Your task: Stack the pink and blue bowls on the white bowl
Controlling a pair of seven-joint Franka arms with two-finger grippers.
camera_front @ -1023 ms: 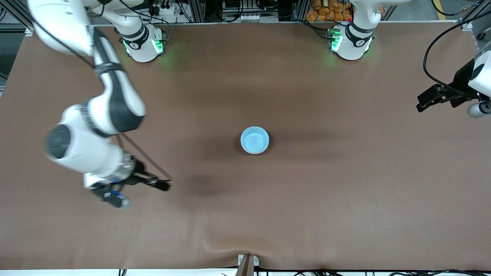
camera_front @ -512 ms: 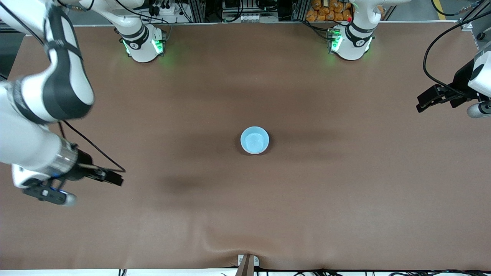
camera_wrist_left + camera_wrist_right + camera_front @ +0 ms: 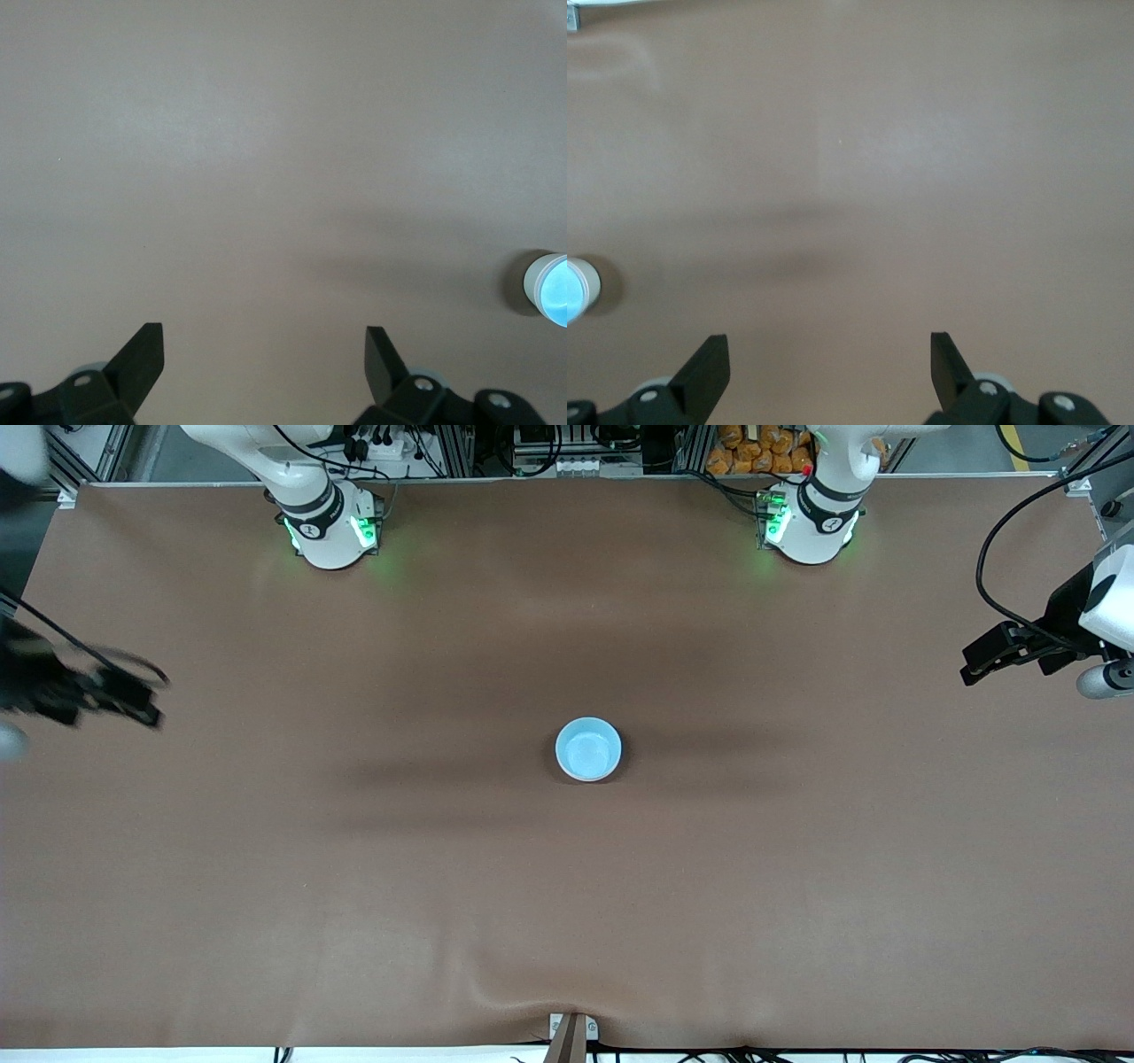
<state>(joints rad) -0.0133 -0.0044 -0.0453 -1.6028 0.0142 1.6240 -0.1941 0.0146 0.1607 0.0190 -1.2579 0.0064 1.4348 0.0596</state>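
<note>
A light blue bowl (image 3: 588,749) stands upright at the middle of the table. Its edge also shows in the left wrist view (image 3: 554,288) and in the right wrist view (image 3: 574,290), where its outer wall looks whitish. No separate pink bowl or white bowl is in view. My left gripper (image 3: 974,662) hangs open and empty over the left arm's end of the table, its fingers wide apart over bare cloth (image 3: 264,341). My right gripper (image 3: 133,700) is open and empty over the right arm's end of the table, also over bare cloth (image 3: 830,350).
The brown table cloth (image 3: 567,912) has a wrinkle at the edge nearest the front camera. The two arm bases (image 3: 328,527) (image 3: 811,522) stand along the farthest table edge.
My right arm has swung away from the table's middle to the right arm's end, now mostly out of the front view. The left arm waits unmoved. The blue bowl has not moved.
</note>
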